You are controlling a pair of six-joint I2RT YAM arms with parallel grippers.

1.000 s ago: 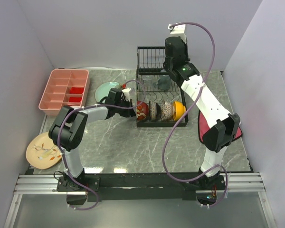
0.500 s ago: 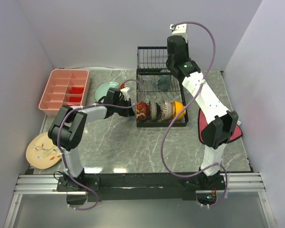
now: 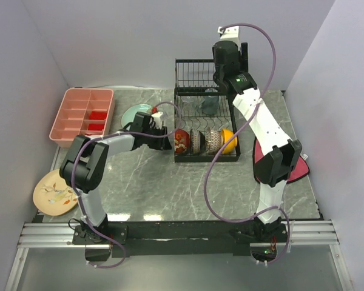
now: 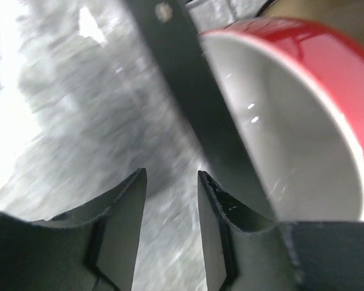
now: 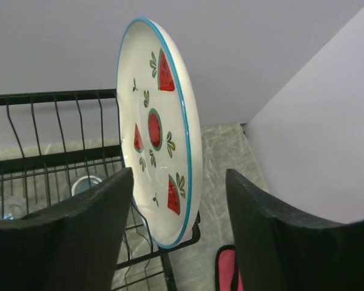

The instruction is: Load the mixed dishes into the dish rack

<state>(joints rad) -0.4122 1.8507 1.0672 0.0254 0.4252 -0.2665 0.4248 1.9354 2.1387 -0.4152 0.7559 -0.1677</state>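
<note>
The black wire dish rack [image 3: 206, 124] stands mid-table. In its lower tray several bowls stand on edge: a red one [image 3: 181, 140], two patterned ones [image 3: 205, 140] and an orange one [image 3: 229, 140]. My left gripper [image 3: 164, 130] is at the rack's left end; in the left wrist view it [image 4: 171, 182] is open over bare table, just left of the red bowl [image 4: 291, 121]. A white watermelon-print plate [image 5: 161, 133] stands on edge at the end of the upper basket. My right gripper [image 5: 181, 174] is open around it, with a gap on the right side. A clear glass [image 3: 209, 103] is in the basket.
A mint plate [image 3: 135, 114] lies left of the rack, behind my left arm. A tan plate [image 3: 53, 193] lies at the near left. The pink compartment tray [image 3: 82, 115] is at the back left. A red cloth [image 3: 294, 168] lies under my right arm.
Both grippers have opened. The left one let go of the red bowl at the rack's left end; the right one released the watermelon plate, which stays standing in the basket.
</note>
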